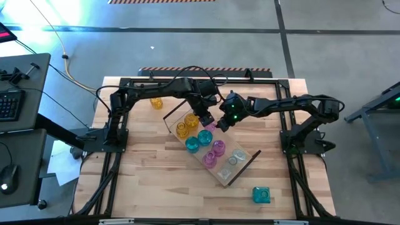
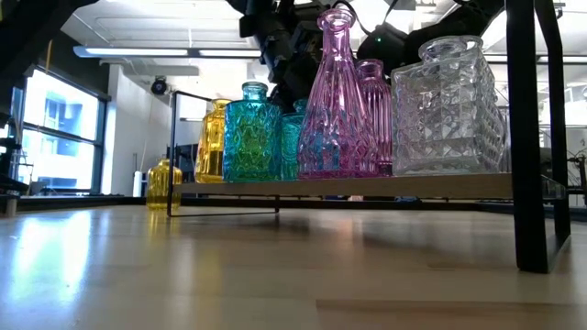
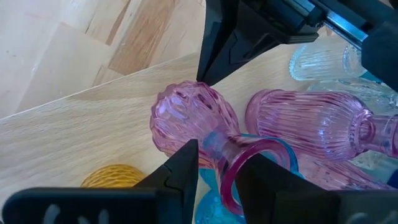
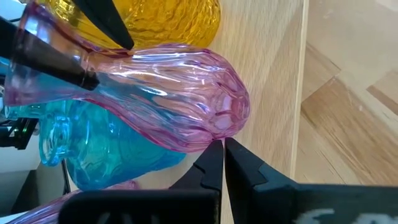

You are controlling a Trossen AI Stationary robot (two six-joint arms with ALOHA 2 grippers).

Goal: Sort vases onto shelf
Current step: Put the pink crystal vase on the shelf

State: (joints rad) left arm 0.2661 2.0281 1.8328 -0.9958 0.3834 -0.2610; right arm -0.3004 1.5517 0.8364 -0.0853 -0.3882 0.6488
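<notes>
Two end effectors meet at one pink bulbous glass vase (image 3: 193, 121) over the long light-wood shelf (image 1: 240, 175): the left end effector (image 3: 214, 163) clamps its narrow neck, likely to lower it upright. The right end effector (image 4: 222, 163), fingers together, touches the belly, seemingly steadying it beside the teal glass vase (image 4: 106, 146).

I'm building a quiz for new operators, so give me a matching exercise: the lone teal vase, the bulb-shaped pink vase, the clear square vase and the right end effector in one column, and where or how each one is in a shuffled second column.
1. lone teal vase
2. bulb-shaped pink vase
3. clear square vase
4. right end effector

A. shut, tips at the pink vase's bulb
B. standing on the shelf
C. on the tabletop, off the shelf
D. neck between the left end effector's fingers

Pairs: 1-C, 2-D, 3-B, 4-A
</notes>
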